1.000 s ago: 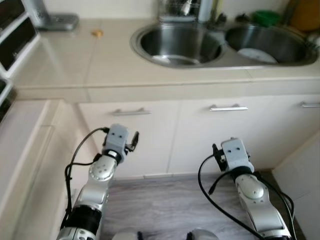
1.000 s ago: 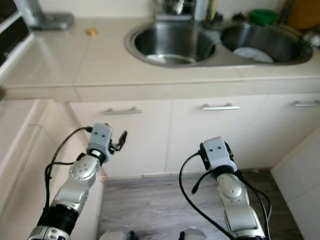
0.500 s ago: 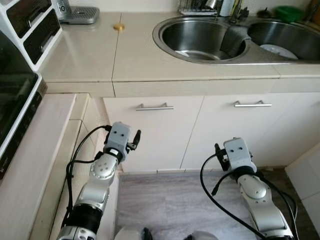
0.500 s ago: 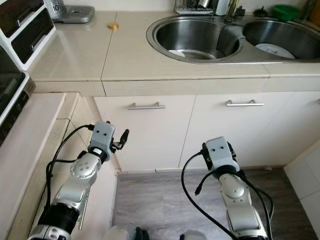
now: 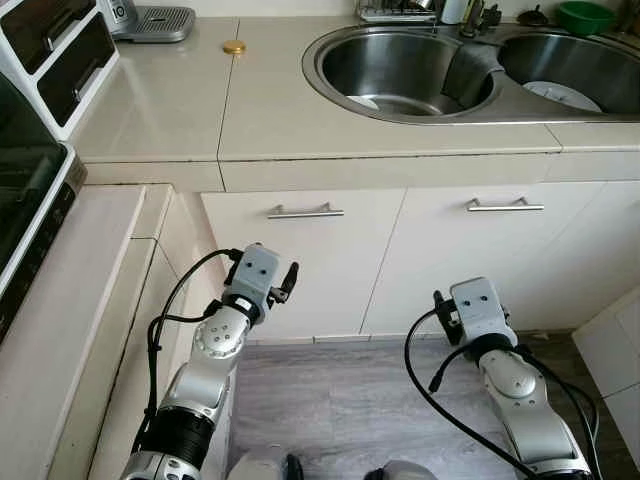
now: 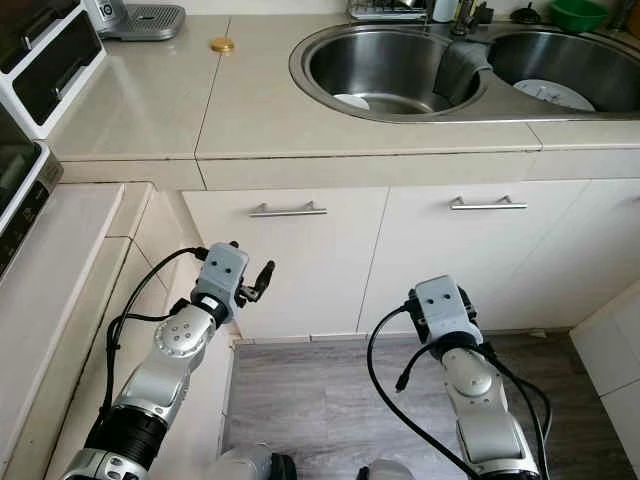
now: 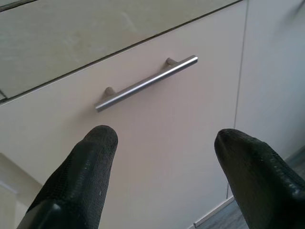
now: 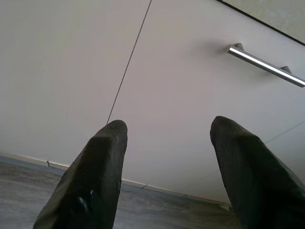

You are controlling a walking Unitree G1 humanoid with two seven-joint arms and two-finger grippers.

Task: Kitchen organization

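Entry: approach to the lower cabinets, nothing yet in hand.

1. My left gripper [image 7: 162, 167]: jaws spread wide and empty, raised at lower left of the head view, just short of the left cabinet door [image 5: 300, 260]. The wrist view looks straight along my fingers at that door's bar handle [image 7: 145, 83], which sits above and between the fingertips, apart from both.

2. My right gripper [image 8: 167, 167]: jaws likewise spread and empty, held low at lower right of the head view, facing the right cabinet door [image 5: 480, 260]. Its bar handle [image 8: 264, 64] lies at the upper right of the wrist view, well off my line.

3. Countertop [image 5: 160, 100], upper part of the frame: double sink [image 5: 400, 65] with a white dish [image 5: 560, 95] in the right basin; small gold lid [image 5: 233, 46] at upper left; green bowl [image 5: 585, 15] at the far upper right corner.

Step judged: reaching to open the left door. Next move calls for lifting my left gripper to bracket the handle, closing on it, then pulling outward.
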